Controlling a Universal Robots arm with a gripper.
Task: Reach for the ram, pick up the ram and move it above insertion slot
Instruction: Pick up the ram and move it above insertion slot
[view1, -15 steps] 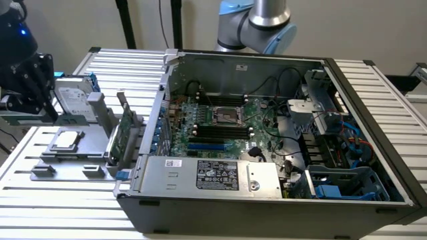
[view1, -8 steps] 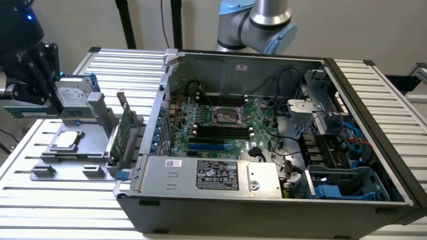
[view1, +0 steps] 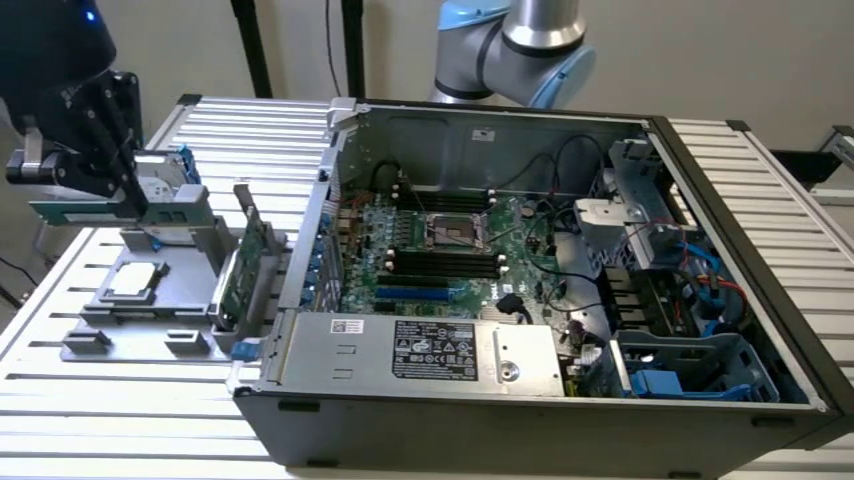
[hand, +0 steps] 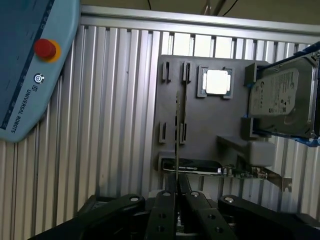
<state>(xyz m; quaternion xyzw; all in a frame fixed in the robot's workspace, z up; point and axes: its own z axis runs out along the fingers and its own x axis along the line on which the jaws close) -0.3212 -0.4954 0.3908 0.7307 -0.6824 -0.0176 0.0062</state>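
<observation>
The hand (view1: 130, 205) is closed narrowly on the ram (view1: 114, 211), its two dark fingers (hand: 165, 210) pinched together on the thin green stick, which it holds level and lifted clear above the grey fixture tray (view1: 100, 300) near the table's (view1: 134, 420) edge at the exterior view's left. In the wrist view the ram (hand: 177, 130) shows edge-on as a thin line running out from between the fingertips, over the grey tray. On that tray, below the hand, lies a square silver processor (view1: 138, 282) in its recess, and just beside the tray's side nearer the computer stands a taller green expansion card (view1: 240, 270), upright on its edge. Behind the ram, a silver hard drive with blue rails (hand: 282, 102) rests on a raised part of the tray. The ram is well apart from the open computer case (view1: 534, 400), which sits on the slatted metal table toward the exterior view's right. Inside the case lies the green motherboard (view1: 441, 250), with a row of dark memory slots (view1: 441, 265) just below the processor socket (view1: 454, 232); a power supply with a label (view1: 434, 352) runs along the case's near wall. A pale blue teach pendant with a red button (hand: 30, 65) lies on the table beyond the tray in the wrist view.
</observation>
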